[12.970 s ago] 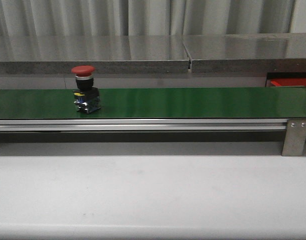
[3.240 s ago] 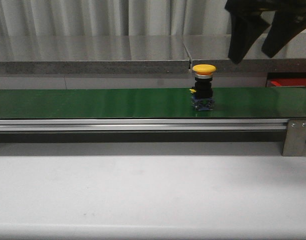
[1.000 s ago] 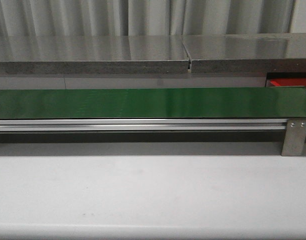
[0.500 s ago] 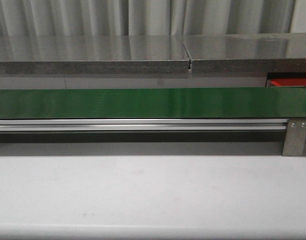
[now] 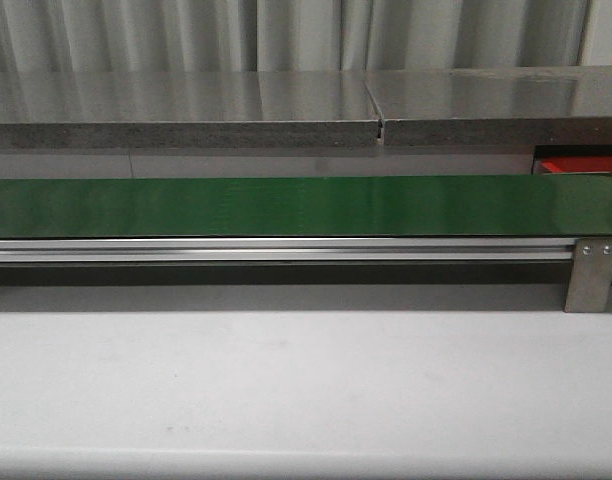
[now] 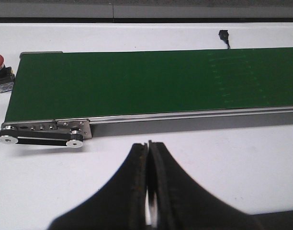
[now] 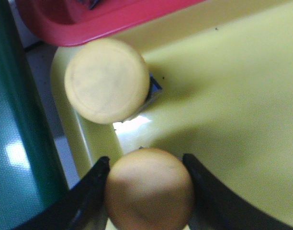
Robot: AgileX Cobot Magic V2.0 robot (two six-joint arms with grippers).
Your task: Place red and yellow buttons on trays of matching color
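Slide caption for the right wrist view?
Right gripper holds a yellow mushroom-head button over the yellow tray, beside another yellow button.

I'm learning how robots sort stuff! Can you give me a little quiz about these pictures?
1. True or false: the left gripper has its fingers closed on nothing.
2. What sits between the right gripper's fingers? A) a red button B) a yellow button C) nothing
3. Fill in: the other yellow button stands in a tray coloured ____.
Key: 1 true; 2 B; 3 yellow.
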